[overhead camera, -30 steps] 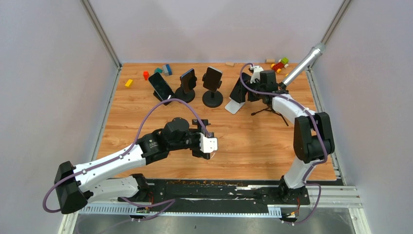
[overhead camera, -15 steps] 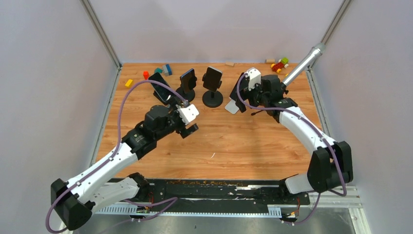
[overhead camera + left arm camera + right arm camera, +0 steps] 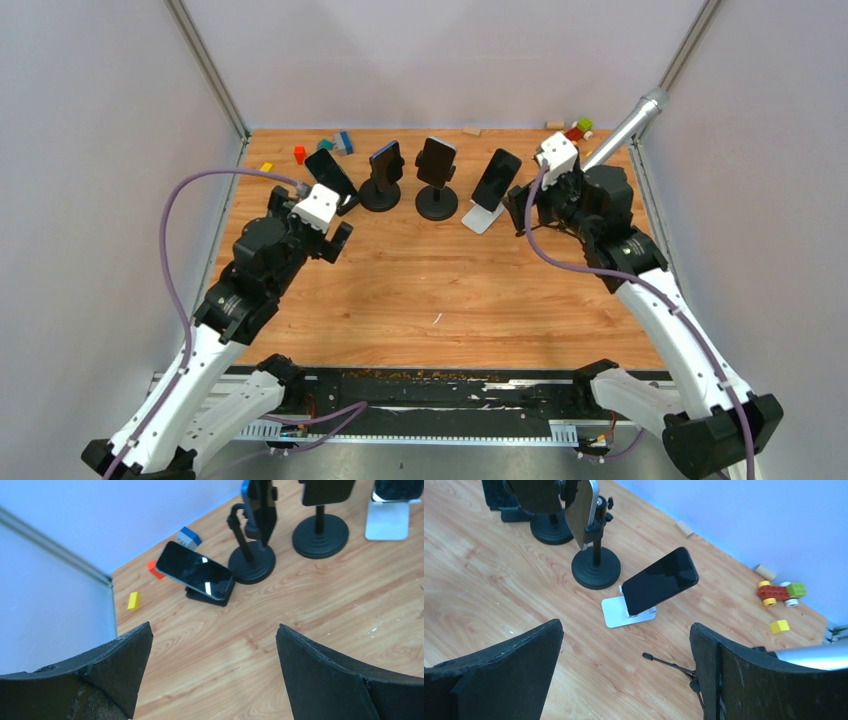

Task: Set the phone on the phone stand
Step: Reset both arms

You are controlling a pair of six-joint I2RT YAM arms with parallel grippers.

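A black phone (image 3: 496,179) leans tilted on the white phone stand (image 3: 481,219); the right wrist view shows this phone (image 3: 661,580) on the stand's white base (image 3: 616,617). My right gripper (image 3: 522,208) hangs just right of it, open and empty (image 3: 626,625), apart from the phone. Three more phones rest on black stands: a low one (image 3: 330,174), and two on round-based posts (image 3: 386,164), (image 3: 436,160). My left gripper (image 3: 335,240) is open and empty (image 3: 214,626), near the low phone (image 3: 195,574).
A thin black tripod leg (image 3: 669,664) lies on the wood by my right fingers. A silver pole (image 3: 625,130) slants at the far right. A toy car (image 3: 781,591), coloured bricks (image 3: 299,154) and wooden blocks (image 3: 684,528) lie along the far edge.
My right gripper opened fully, let go of the phone on the white stand and rose. My left arm swung from mid-table to the far left.
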